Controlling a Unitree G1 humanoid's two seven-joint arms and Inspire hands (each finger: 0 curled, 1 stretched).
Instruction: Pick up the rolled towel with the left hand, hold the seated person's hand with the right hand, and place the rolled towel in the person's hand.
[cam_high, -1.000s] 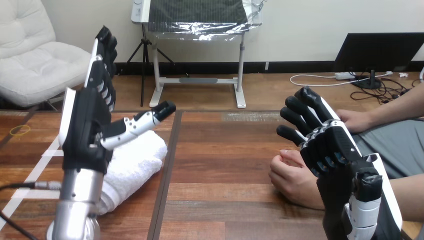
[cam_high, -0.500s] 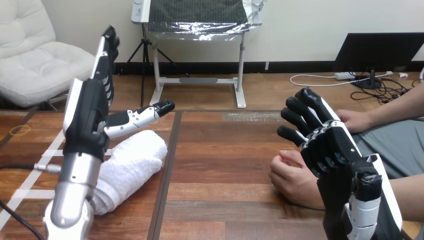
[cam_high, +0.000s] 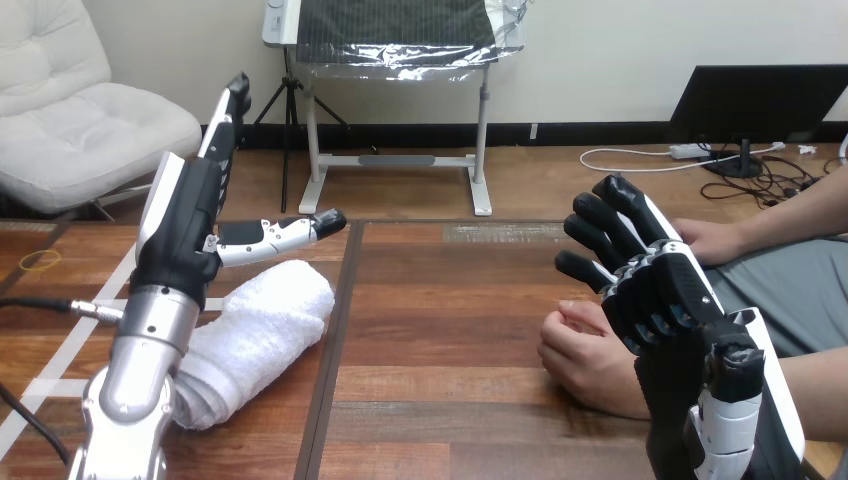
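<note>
Landmark: rolled towel (cam_high: 260, 325).
- Right hand (cam_high: 655, 290): nearest the camera, well to the right of the towel, palm toward the camera. Fingers loosely bent and spread, grasping nothing.
- Person's near hand (cam_high: 585, 360): just left of the right hand and well right of the towel. It is a loose fist resting on the table (cam_high: 450, 330). The right hand overlaps its right edge, and I can't tell if they touch. No robot finger is wrapped round it.
- Towel: flat on the table, lying diagonal. Its near end is beside the left forearm and nothing grips it.
- Left hand (cam_high: 185, 225): raised above the towel's far half and clear of it. Fingers straight and pointing up, thumb out sideways over the towel's far end, released.
- Person's far hand (cam_high: 705, 240): beyond the right hand, farthest from the towel.
</note>
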